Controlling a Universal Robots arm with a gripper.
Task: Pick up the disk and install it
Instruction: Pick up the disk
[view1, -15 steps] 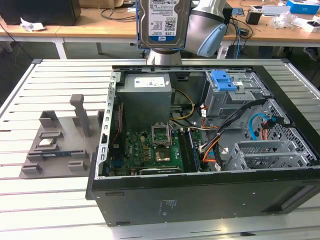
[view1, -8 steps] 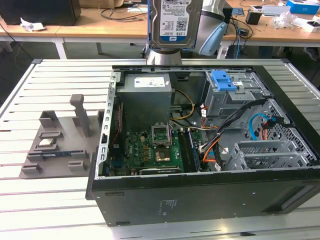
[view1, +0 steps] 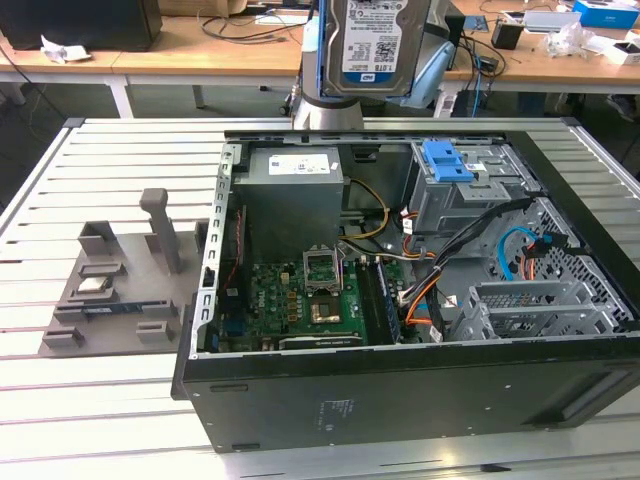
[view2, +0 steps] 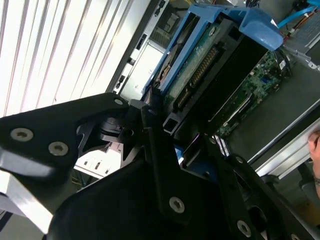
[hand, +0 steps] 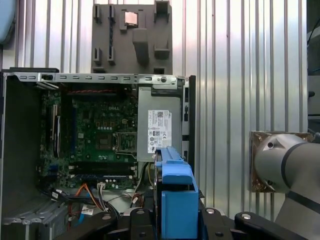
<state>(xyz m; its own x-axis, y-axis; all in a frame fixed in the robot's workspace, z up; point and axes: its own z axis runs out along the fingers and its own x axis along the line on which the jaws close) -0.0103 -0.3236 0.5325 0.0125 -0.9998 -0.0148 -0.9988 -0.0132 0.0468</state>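
In the exterior view we see the disk (view1: 378, 40) held upright, high above the open computer case (view1: 400, 400), with its label facing the camera. Its top is cut off by the picture's edge. The arm (view1: 445, 60) rises behind the disk, and the drive hides whatever grips it. In the case below, a lone blue bracket (view1: 447, 160) sits on the drive cage, near the grey power supply (view1: 292, 165).

In the second wrist view the gripper (view2: 184, 142) is drawn in on the disk (view2: 200, 65). Its black fingers (view2: 152, 135) press the end of the blue caddy from both sides, and we can see no gap. The exact contact lies in shadow.

In the first wrist view we see the disk (hand: 177, 200) edge-on, its blue caddy standing between the gripper's black links. The motherboard (hand: 100, 130) lies beyond it. The fingertips are cut off by the picture's edge.
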